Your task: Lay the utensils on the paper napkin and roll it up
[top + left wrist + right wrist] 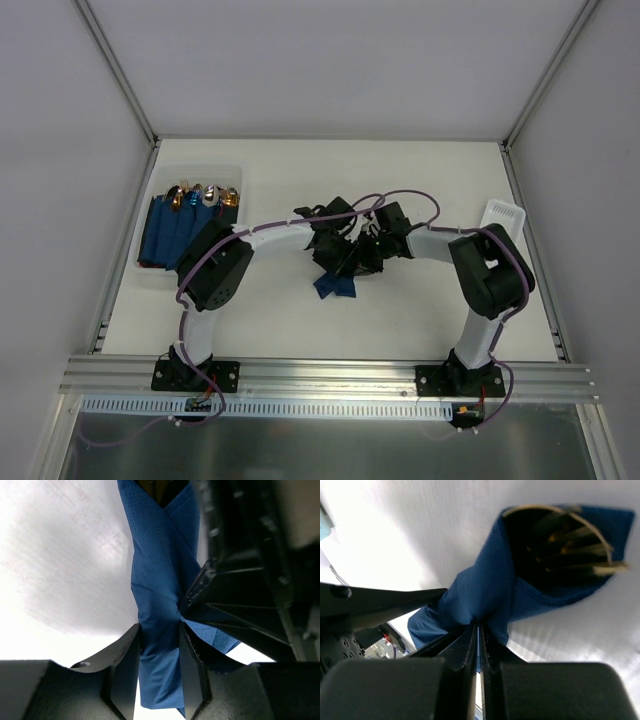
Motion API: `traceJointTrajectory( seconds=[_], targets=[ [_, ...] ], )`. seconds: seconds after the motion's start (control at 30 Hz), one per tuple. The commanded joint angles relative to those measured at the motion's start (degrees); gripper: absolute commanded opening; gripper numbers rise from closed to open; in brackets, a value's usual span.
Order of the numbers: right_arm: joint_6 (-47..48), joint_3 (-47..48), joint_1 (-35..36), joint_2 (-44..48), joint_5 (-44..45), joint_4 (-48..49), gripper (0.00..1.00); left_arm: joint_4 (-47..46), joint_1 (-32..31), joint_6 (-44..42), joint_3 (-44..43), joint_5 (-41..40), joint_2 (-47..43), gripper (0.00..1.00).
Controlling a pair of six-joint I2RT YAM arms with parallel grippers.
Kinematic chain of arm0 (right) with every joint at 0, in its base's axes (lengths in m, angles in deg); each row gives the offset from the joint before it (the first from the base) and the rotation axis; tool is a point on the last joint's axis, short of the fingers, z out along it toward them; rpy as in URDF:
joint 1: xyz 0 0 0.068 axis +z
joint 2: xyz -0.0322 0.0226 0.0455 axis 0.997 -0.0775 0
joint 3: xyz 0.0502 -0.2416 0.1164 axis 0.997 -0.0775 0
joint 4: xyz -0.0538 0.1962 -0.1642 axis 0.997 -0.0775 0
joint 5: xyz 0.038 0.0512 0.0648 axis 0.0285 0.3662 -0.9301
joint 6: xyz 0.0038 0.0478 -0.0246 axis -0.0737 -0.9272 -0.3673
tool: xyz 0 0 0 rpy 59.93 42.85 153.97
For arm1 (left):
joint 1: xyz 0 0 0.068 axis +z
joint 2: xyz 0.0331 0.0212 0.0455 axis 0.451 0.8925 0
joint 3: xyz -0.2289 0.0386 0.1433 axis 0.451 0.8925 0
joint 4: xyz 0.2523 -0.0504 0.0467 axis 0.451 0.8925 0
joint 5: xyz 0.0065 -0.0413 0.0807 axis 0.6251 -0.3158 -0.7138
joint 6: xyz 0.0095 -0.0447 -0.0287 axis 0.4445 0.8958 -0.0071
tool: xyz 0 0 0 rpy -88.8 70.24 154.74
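Note:
The paper napkin (333, 287) is wrapped into a loose dark blue roll at the table's middle. In the right wrist view its open end (490, 585) shows the utensils (570, 545) inside: coppery-gold pieces and a dark one. My left gripper (159, 650) is shut around the twisted napkin (160, 605), one finger on each side. My right gripper (479, 627) is shut, pinching the napkin's narrow part between nearly touching jaws. In the top view both grippers, left (335, 240) and right (368, 248), meet over the roll and hide most of it.
A clear tray (150, 270) at the back left holds several thick blue rolls (175, 230) with metallic cutlery heads. A white basket (505, 213) stands at the right, behind the right arm. Frame rails edge the table.

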Motion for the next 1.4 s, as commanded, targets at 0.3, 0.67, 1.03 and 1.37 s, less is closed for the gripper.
traceJointTrajectory(
  seconds=[0.3, 0.67, 1.03, 1.37],
  targets=[
    [4.5, -3.5, -3.9, 5.1, 10.7, -9.4, 0.12, 1.2, 1.0, 0.0, 7.5, 3.4, 5.6, 0.0],
    [3.8, -3.5, -4.1, 6.6, 8.5, -7.8, 0.13, 1.3, 1.0, -0.3, 7.5, 4.0, 7.1, 0.0],
    [-1.8, -7.6, -7.1, 9.6, 7.4, -2.2, 0.37, 1.2, 1.5, -0.2, 7.8, 7.5, 7.5, 0.0],
    [-13.1, -10.6, -8.2, 5.2, 6.7, 9.8, 0.43, 1.2, 3.3, 0.0, 7.6, 11.4, 8.4, 0.0]
  ],
)
